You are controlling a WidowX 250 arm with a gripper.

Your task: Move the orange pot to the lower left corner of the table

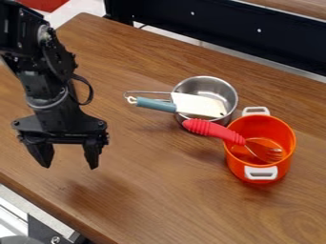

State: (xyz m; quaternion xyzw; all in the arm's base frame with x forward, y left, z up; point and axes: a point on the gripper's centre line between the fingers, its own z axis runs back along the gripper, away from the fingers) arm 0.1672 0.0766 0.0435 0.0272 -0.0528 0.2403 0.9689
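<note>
My gripper [69, 163] hangs over the left part of the wooden table [146, 190], its two fingers spread apart with nothing between them. The orange pot [282, 167] stands upright at the right, well away from the gripper, with white handles at its back and front. A fork with a red handle [213, 130] rests in the pot, its tines inside and its handle leaning out over the rim to the upper left.
Just left of and behind the pot is a metal pan [229, 90] with a blue-handled, white-bladed utensil [195, 105] lying across it. The table's near edge [47, 207] slants along the lower left. A black rail [223, 28] runs behind the table.
</note>
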